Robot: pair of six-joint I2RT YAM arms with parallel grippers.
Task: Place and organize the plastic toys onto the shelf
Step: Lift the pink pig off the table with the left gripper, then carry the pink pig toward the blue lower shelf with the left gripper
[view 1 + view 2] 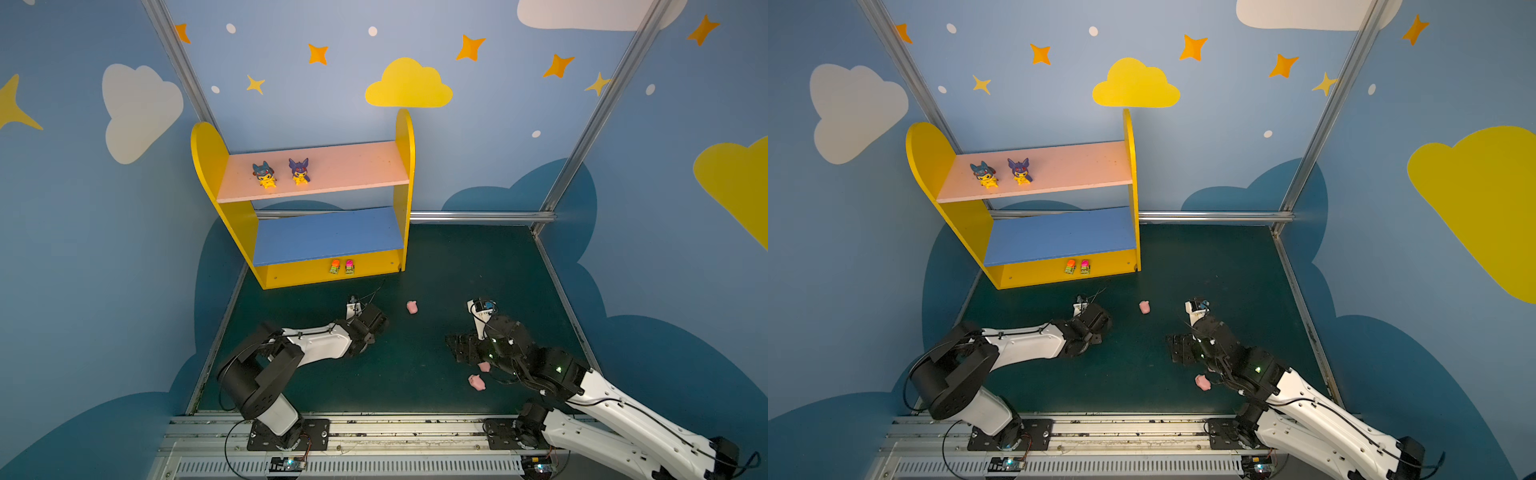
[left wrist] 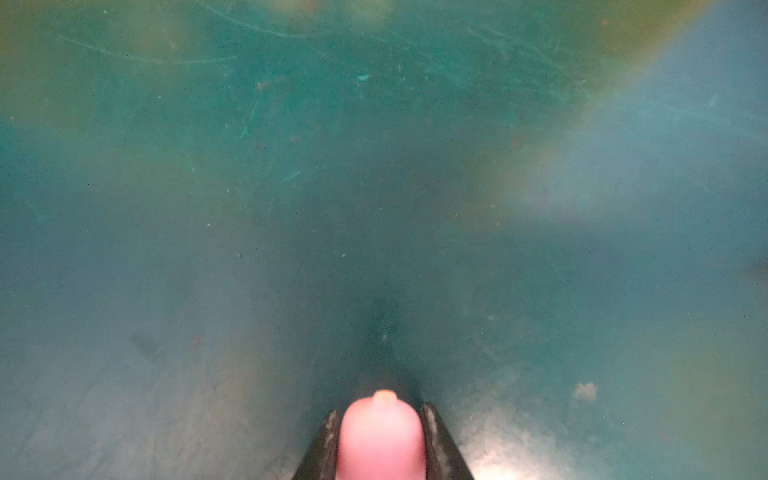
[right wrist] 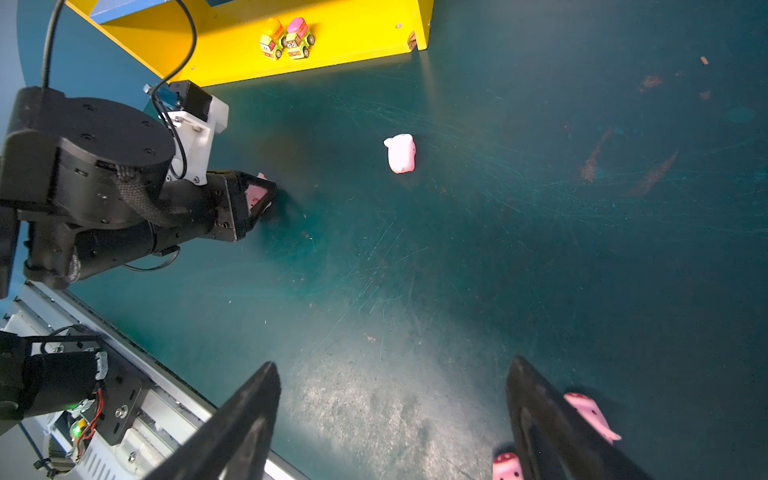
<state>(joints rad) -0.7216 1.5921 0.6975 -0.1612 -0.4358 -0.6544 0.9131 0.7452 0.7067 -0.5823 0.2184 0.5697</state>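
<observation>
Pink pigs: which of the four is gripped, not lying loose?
The pig pinched between the fingers of the left gripper. The lone pig lies loose, and so do the two pigs beside the open right gripper.

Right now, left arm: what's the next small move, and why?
Probably lift straight up: the left gripper is shut on a pink pig low at the mat, and the blue board, showing no toys, stands higher.
</observation>
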